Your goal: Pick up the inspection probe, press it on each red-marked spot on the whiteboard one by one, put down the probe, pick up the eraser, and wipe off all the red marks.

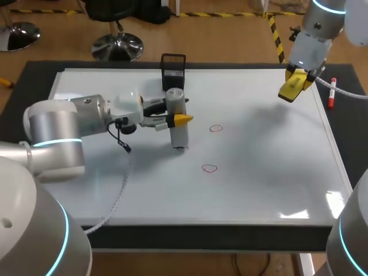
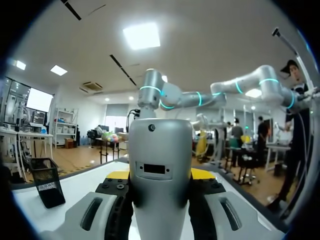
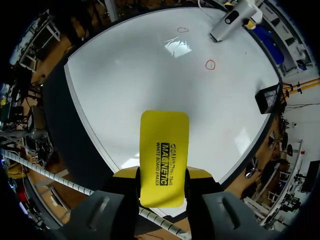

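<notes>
My left gripper (image 1: 179, 119) is shut on the grey inspection probe (image 1: 178, 118), which stands upright with its lower end on the whiteboard (image 1: 259, 184). In the left wrist view the probe (image 2: 160, 170) fills the space between the fingers. Two red circle marks lie on the board, one (image 1: 215, 129) right of the probe and one (image 1: 209, 168) nearer the front. My right gripper (image 1: 294, 86) hangs above the board's far right corner, shut on the yellow eraser (image 1: 292, 85). The right wrist view shows the eraser (image 3: 164, 157) between the fingers, with the marks (image 3: 210, 64) and the probe (image 3: 231, 20) far ahead.
A black mesh holder (image 1: 173, 70) stands at the board's far edge, behind the probe. A red marker (image 1: 332, 93) lies off the board's right edge. A cable (image 1: 122, 184) trails from my left arm over the board's front left.
</notes>
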{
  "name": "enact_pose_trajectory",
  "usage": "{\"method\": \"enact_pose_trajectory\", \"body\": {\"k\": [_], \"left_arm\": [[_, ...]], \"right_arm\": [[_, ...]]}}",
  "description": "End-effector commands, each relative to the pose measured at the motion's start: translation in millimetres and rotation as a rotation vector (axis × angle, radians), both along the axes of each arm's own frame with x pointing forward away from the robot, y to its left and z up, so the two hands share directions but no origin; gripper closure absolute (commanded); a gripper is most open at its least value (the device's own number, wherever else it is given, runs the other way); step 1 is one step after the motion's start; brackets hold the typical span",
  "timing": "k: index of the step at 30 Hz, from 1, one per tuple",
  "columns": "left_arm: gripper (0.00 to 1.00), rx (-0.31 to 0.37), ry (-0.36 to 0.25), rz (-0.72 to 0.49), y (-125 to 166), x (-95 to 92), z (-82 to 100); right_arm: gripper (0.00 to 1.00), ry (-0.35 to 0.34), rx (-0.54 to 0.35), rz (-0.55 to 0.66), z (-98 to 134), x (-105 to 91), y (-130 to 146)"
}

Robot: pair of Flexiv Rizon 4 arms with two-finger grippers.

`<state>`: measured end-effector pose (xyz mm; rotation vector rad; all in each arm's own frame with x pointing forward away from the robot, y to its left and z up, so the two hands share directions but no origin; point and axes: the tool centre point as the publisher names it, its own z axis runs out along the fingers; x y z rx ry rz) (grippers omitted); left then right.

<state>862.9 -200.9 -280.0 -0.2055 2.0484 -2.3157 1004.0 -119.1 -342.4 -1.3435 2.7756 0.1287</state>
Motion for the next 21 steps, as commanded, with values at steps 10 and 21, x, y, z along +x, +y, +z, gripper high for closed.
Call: {"method": "enact_pose_trajectory", "body": {"k": [10, 21], "left_arm": [[1.00, -0.006, -0.006, -0.020, -4, -4.9, -9.4], [1.00, -0.005, -0.007, -0.033, -4, -7.5, -16.6]], "right_arm": [[1.00, 0.000, -0.003, 0.002, 1, -0.1, -1], [1.00, 0.000, -0.003, 0.002, 1, -0.1, -1]]}}
